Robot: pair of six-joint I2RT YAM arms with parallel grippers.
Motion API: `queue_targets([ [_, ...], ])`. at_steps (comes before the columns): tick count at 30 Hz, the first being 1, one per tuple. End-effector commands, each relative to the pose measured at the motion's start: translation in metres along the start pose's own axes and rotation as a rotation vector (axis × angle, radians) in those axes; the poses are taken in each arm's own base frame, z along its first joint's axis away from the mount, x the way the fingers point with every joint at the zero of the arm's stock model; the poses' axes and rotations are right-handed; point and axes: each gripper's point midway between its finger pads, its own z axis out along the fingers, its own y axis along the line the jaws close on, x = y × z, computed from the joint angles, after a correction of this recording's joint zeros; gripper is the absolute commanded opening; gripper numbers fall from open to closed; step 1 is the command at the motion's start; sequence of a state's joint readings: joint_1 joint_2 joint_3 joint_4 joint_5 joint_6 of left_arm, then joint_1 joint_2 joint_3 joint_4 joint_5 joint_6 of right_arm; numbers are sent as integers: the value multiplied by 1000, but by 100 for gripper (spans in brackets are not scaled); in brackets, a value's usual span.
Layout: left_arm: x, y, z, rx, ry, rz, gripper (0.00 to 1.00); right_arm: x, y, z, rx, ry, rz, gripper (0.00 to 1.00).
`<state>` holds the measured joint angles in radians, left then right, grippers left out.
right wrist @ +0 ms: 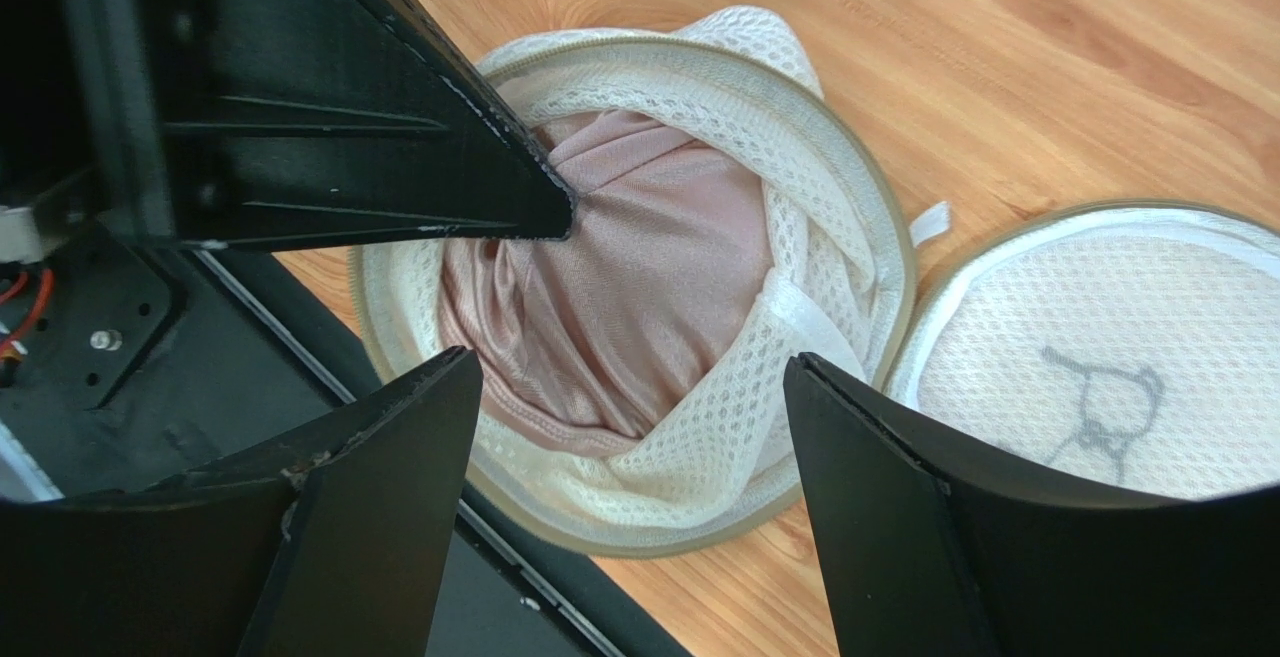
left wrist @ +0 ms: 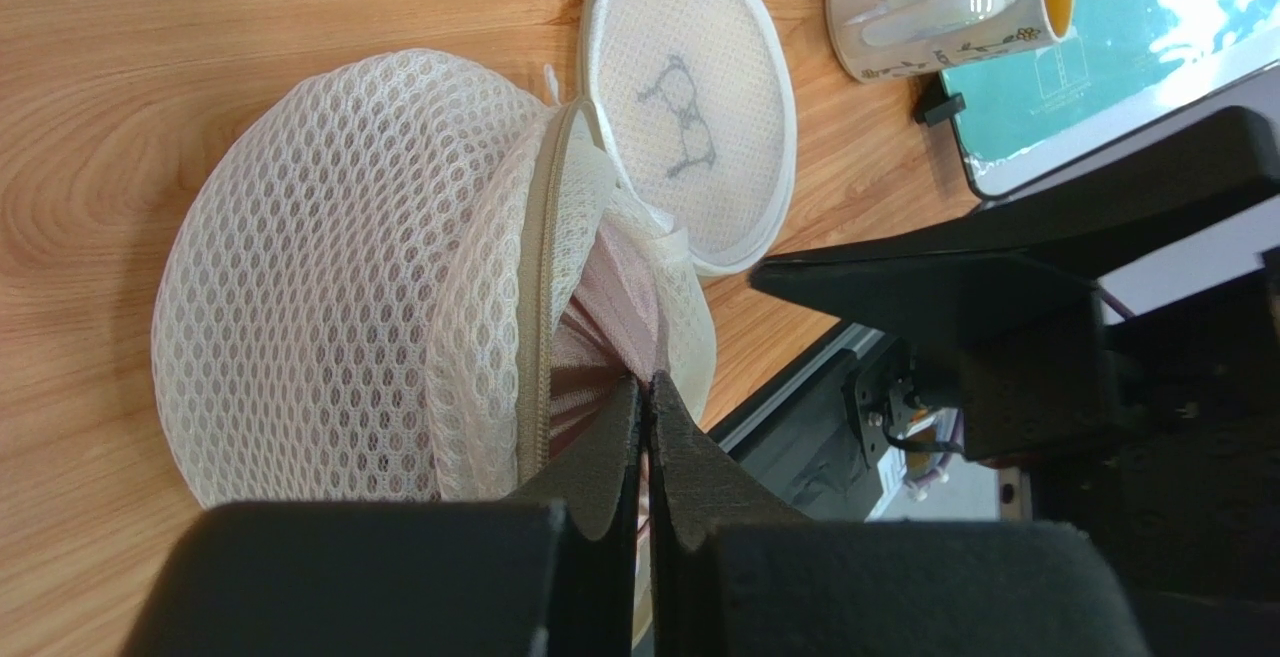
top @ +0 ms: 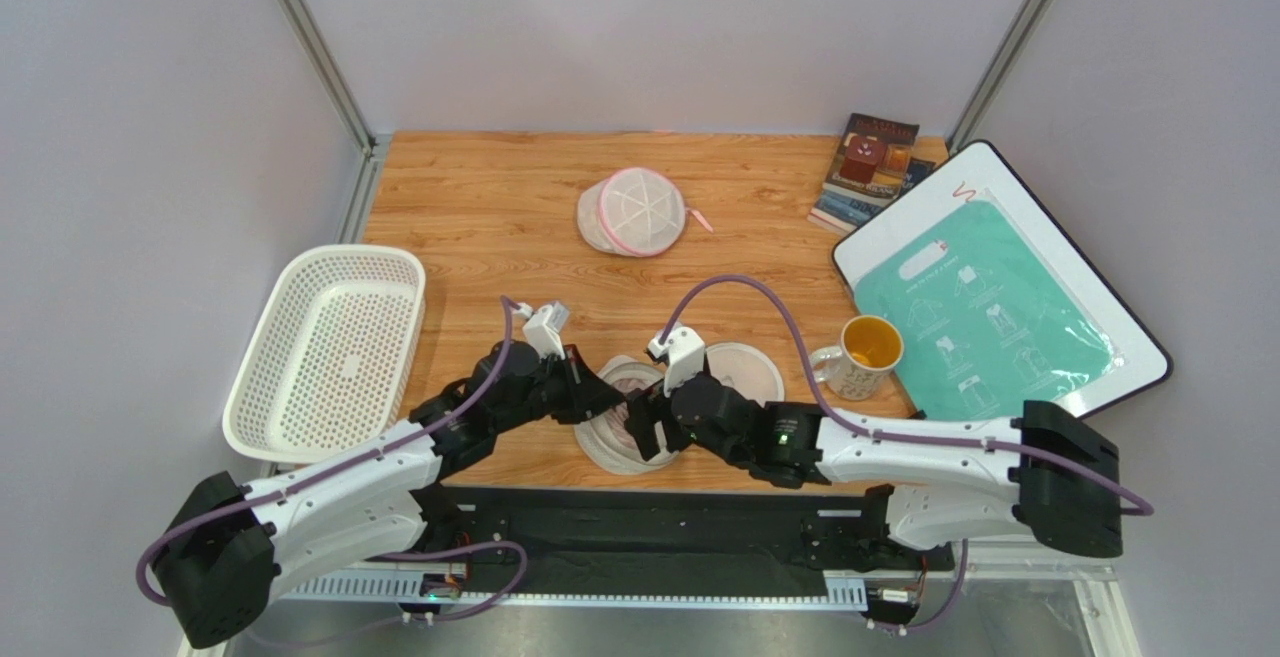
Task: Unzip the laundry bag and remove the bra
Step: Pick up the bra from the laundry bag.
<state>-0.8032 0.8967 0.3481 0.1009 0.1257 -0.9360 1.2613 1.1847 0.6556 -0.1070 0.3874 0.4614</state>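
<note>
The beige-white mesh laundry bag lies unzipped at the near edge. Its flat face with the bra pictogram is folded out to the right. In the right wrist view the bag gapes open and the dusty pink bra fills it. My left gripper is shut on a fold of the bra at the bag's rim, beside the zip. My right gripper is open and empty, hovering just above the bag's near rim. The two grippers sit close together in the top view, left and right.
A white perforated basket stands at the left. A yellow-lined mug stands right of the bag, next to a white-framed teal board. A pink-trimmed round mesh pouch and books lie at the back.
</note>
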Motion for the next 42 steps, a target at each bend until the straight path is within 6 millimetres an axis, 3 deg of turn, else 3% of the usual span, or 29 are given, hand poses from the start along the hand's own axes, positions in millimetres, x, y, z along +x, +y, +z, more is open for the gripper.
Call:
queue_targets([
  [1,-11,-20,-1,68,-27,-3,0,-25,21,16,-66,-74,23,80],
  [4,-10,-21,-2,75,-20,-5,0,-17,18,28,-52,-51,11,79],
  [17,-6,-29,-2,120,3,-16,0,-15,33,41,-131,-47,-54,70],
  [23,-2,-29,-1,129,25,-4,0,-13,27,42,-103,-44,-59,49],
  [25,-1,-28,-1,126,30,15,0,-11,24,42,-85,-29,-55,35],
  [26,1,-25,-1,109,44,23,9,-10,22,42,-70,-26,-45,28],
  [27,-3,-29,-2,111,38,37,38,-7,19,42,-58,-18,-41,15],
  [29,-2,-22,-4,65,61,85,65,-8,14,41,-31,-21,-31,7],
  [30,-11,-30,-7,68,47,114,79,-5,11,40,-18,-12,-23,5],
  [31,-7,-21,-10,19,76,149,82,-5,10,39,-9,-10,-19,3],
  [33,-20,-24,-16,-16,48,193,84,-3,5,39,12,-6,-7,0],
  [37,-32,-4,-33,-142,-1,248,84,-4,1,35,27,-17,8,0],
  [42,-29,18,-37,-229,-5,257,83,-3,0,33,27,-14,8,0],
])
